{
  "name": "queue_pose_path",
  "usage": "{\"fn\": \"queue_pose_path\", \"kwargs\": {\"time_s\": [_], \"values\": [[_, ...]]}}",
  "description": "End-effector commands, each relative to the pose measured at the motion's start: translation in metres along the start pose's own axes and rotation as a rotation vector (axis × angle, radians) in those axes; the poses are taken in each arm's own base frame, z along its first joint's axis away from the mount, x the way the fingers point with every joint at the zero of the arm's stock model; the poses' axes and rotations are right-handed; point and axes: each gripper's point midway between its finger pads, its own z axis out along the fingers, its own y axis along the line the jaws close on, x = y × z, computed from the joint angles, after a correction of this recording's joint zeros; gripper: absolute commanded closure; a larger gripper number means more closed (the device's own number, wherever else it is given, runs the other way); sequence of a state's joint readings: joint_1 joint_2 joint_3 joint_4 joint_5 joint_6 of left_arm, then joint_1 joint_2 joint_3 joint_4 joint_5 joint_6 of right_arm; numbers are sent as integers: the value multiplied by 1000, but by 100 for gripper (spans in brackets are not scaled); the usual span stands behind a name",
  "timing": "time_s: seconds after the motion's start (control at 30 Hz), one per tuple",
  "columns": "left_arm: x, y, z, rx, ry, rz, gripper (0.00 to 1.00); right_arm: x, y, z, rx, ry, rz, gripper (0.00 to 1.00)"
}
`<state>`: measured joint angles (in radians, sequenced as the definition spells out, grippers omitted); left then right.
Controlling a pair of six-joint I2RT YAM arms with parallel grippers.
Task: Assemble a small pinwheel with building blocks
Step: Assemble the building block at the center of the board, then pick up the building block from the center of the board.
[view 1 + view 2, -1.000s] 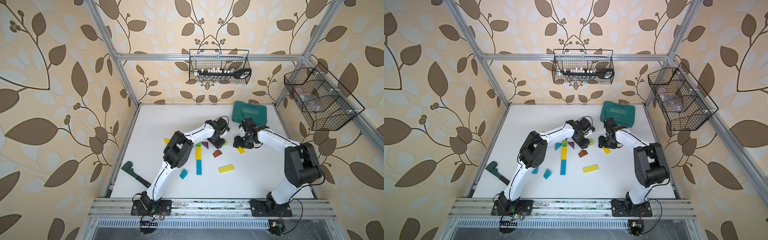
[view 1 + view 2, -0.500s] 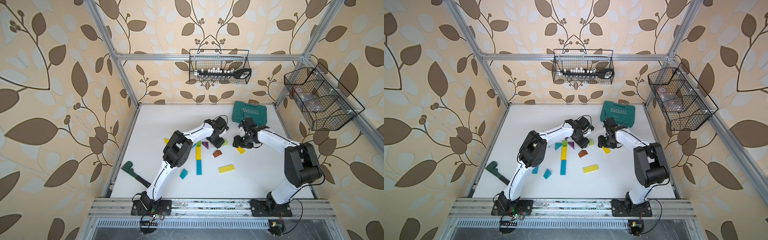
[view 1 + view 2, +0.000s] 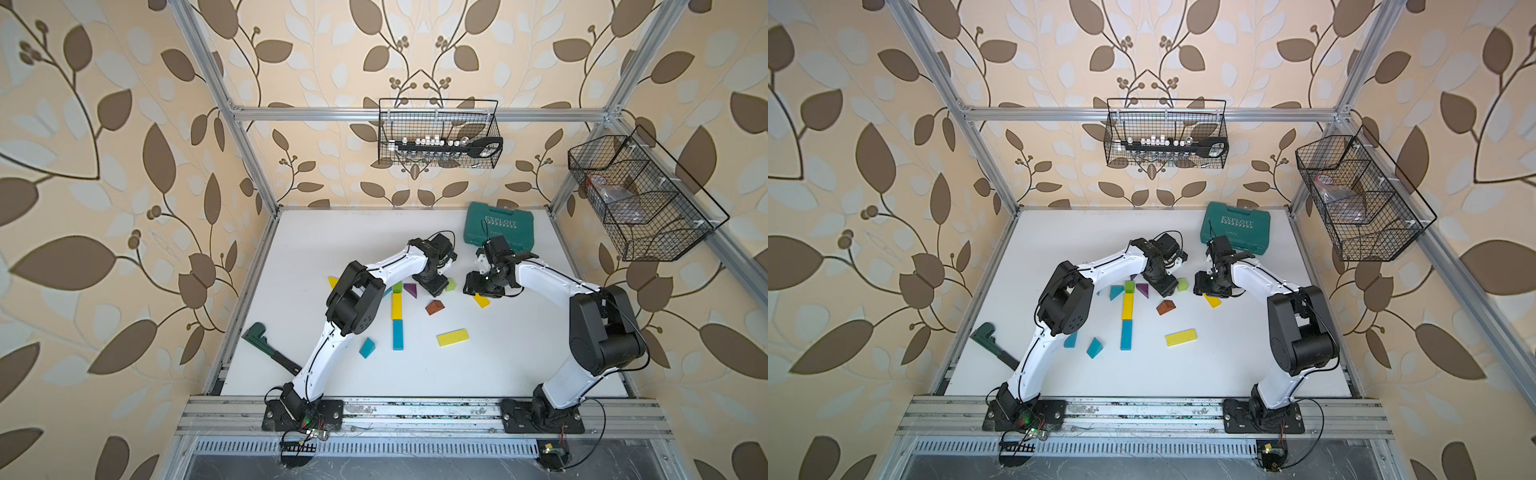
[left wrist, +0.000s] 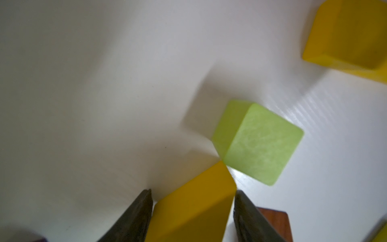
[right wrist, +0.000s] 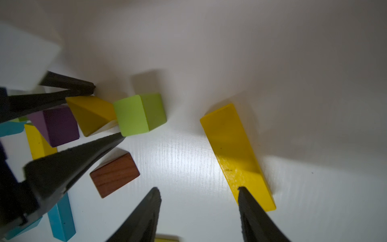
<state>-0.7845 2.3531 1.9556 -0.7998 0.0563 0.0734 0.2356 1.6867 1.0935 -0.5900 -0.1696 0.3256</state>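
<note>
My left gripper [image 4: 192,191] is low over the table with a yellow wedge [image 4: 194,205] between its fingers. Thin gaps show on both sides, so the jaws stand open around it. The wedge's corner meets a green cube [image 4: 259,144]. In the right wrist view the same wedge [image 5: 92,113] rests on the table beside a purple wedge [image 5: 58,125]. My right gripper [image 5: 198,188] is open and holds nothing. One of its fingers hangs over the end of a yellow bar [image 5: 232,146]. In both top views the two grippers [image 3: 434,286] [image 3: 478,286] face each other across the cube [image 3: 450,285].
A brown wedge [image 3: 434,307] lies near the left gripper. A green cube [image 3: 397,286], yellow bar [image 3: 397,306] and teal bar [image 3: 397,334] form a line. A loose yellow bar [image 3: 452,337] and teal wedge [image 3: 367,347] lie nearer the front. The teal case [image 3: 498,228] sits at the back right, a dark tool [image 3: 266,345] at the left edge.
The left gripper's jaws have spread a little apart around the yellow wedge. The right arm has stayed where it was.
</note>
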Motion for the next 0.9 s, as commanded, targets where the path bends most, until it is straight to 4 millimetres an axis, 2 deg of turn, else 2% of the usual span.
{"fn": "queue_pose_path", "kwargs": {"time_s": [0.0, 0.13, 0.23, 0.37, 0.43, 0.47, 0.5, 0.63, 0.7, 0.87], "values": [[-4, -2, -27, 19, -21, -25, 32, -3, 11, -2, -50, -29, 30, 41], [-11, -4, -49, 20, -64, -45, 26, -9, 13, 7, -58, -41, 61, 45], [-14, -5, -65, 19, -86, -52, 26, -16, 11, 11, -43, -54, 76, 49], [-18, -6, -97, 5, -146, -72, 24, -25, 11, 23, -34, -49, 96, 52], [-16, -2, -118, -23, -186, -97, 18, -29, 12, 29, -25, -43, 92, 53], [-15, 2, -129, -50, -211, -124, 10, -31, 13, 31, -16, -44, 85, 53], [-11, 6, -141, -75, -230, -151, 2, -32, 14, 33, -7, -42, 77, 53], [15, 25, -183, -183, -297, -272, 1, -34, 16, 41, 15, -29, 62, 54], [37, 37, -197, -240, -309, -344, 1, -35, 15, 44, 32, -28, 55, 54], [99, 55, -209, -324, -257, -481, 1, -33, 16, 44, 66, -26, 26, 54]]}}
